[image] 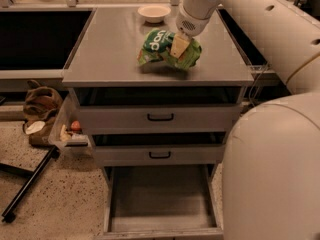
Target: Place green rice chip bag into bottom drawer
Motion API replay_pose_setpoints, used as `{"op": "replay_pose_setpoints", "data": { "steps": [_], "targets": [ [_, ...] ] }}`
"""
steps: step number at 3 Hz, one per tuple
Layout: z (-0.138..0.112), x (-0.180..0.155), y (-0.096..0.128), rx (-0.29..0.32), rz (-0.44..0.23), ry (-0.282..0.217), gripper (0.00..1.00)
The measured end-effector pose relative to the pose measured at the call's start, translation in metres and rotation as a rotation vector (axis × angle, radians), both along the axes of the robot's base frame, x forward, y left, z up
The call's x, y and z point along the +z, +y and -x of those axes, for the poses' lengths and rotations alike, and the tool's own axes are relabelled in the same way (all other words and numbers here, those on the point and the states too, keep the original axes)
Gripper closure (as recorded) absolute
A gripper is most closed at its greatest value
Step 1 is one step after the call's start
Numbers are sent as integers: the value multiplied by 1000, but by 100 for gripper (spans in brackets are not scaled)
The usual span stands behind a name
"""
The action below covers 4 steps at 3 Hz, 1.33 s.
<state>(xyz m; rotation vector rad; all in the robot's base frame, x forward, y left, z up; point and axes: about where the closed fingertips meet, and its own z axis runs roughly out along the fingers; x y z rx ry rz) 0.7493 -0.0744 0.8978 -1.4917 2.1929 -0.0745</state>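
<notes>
The green rice chip bag [162,48] is at the middle right of the grey cabinet top [107,54], light green and crumpled, with a dark green logo. My gripper [179,48] comes down from the upper right and is shut on the bag's right half; one tan finger [180,44] shows against the foil. The bag sits slightly raised, with a shadow under it. The bottom drawer [160,199] is pulled open below, its grey floor bare. The two upper drawers with black handles are closed.
A white bowl [154,13] stands at the back of the cabinet top. My white arm and body [275,169] fill the right side. A clear bin [67,131] hangs on the cabinet's left side. A brown bag [40,104] and a black pole [27,186] lie on the floor at left.
</notes>
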Motion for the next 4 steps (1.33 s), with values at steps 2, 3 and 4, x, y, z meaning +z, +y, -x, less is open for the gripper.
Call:
{"op": "replay_pose_setpoints", "data": {
  "steps": [2,3,4],
  "targets": [
    [100,8,-29,-127,-10,112,100],
    [146,-25,-45,-214,-40,193,100],
    [177,-42,-70,-310,-38,228,100]
  ]
}}
